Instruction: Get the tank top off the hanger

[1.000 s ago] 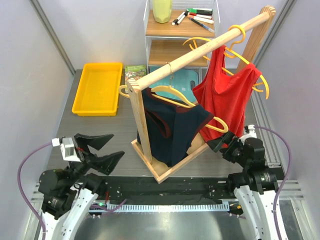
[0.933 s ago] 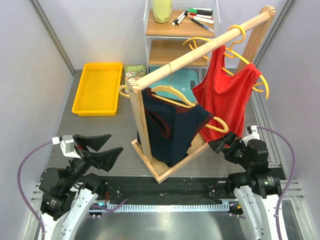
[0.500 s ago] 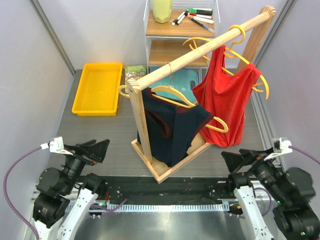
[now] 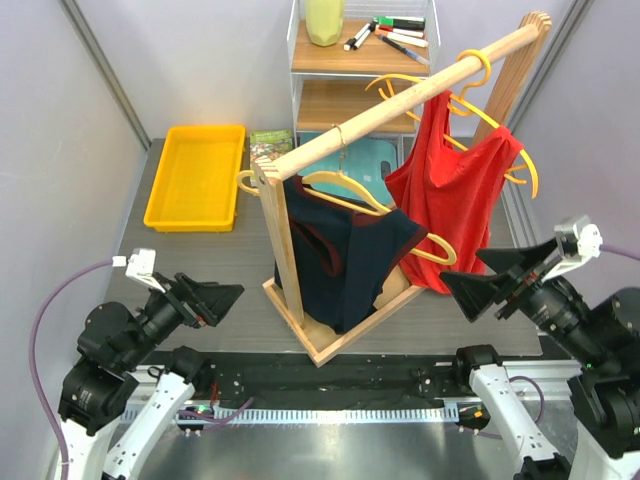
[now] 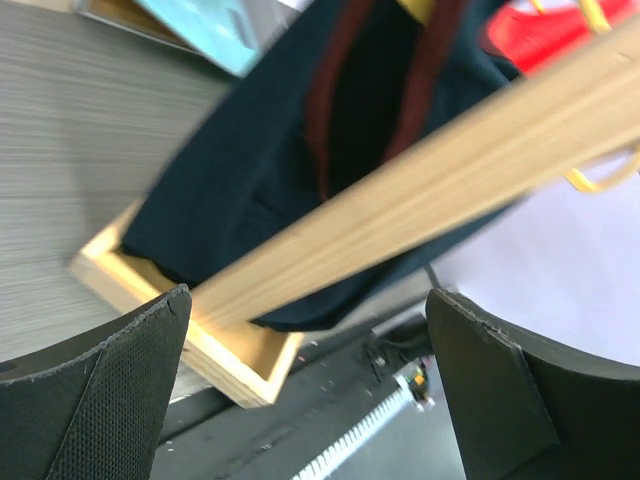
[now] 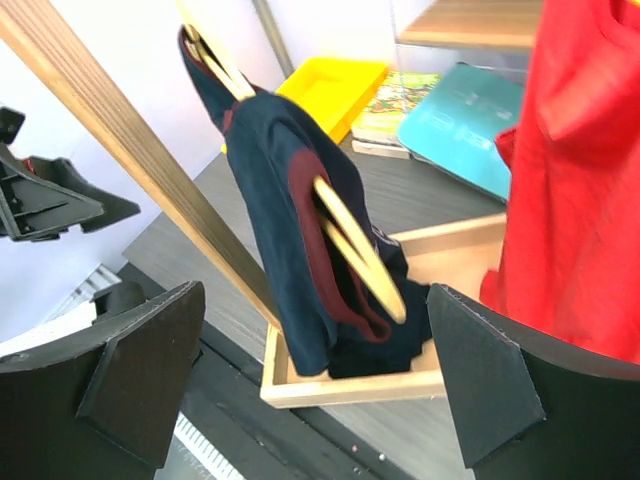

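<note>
A navy tank top [image 4: 345, 255] with maroon trim hangs on a yellow hanger [image 4: 345, 190] at the near end of a wooden rail [image 4: 400, 105]. A red tank top [image 4: 455, 190] hangs on another yellow hanger [image 4: 500, 125] at the far end. My left gripper [image 4: 205, 302] is open and empty, left of the rack. In its wrist view [image 5: 310, 390] the navy top [image 5: 270, 170] lies ahead. My right gripper [image 4: 492, 278] is open and empty, just below and right of the red top. In its wrist view [image 6: 310, 380] I see the navy top [image 6: 280, 210] and the red top [image 6: 580, 180].
The rack stands in a wooden base frame [image 4: 335, 345] at mid table, with an upright post [image 4: 280, 245] at its near end. A yellow tray [image 4: 195, 175] lies at the back left. A shelf [image 4: 330, 62] holding markers and a green cup stands behind, with a teal book [image 4: 365, 160] under it.
Both arms have swung. My right gripper dropped back, then rose and now sits higher and to the right, near the red top's hem. My left gripper dipped and now sits a little lower.
</note>
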`<control>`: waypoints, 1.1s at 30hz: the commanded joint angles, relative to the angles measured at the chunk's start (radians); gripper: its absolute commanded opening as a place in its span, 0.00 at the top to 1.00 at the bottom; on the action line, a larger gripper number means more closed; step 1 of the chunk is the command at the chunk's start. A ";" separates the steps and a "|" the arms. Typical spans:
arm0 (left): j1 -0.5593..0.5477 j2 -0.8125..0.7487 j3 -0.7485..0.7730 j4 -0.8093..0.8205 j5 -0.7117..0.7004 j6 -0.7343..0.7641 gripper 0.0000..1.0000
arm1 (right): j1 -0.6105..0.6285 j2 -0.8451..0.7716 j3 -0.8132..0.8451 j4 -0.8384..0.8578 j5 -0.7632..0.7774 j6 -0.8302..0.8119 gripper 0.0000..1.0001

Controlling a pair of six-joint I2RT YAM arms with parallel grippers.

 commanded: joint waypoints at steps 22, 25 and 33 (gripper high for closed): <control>0.001 0.080 0.116 0.037 0.227 0.094 0.00 | 0.026 0.330 -0.096 0.582 -0.498 0.108 0.29; -0.001 0.088 0.139 0.031 0.230 0.094 0.00 | 0.068 0.376 -0.078 0.575 -0.496 0.121 0.33; -0.001 0.110 0.188 0.014 0.232 0.093 0.00 | 0.164 0.455 0.008 0.398 -0.369 0.025 0.41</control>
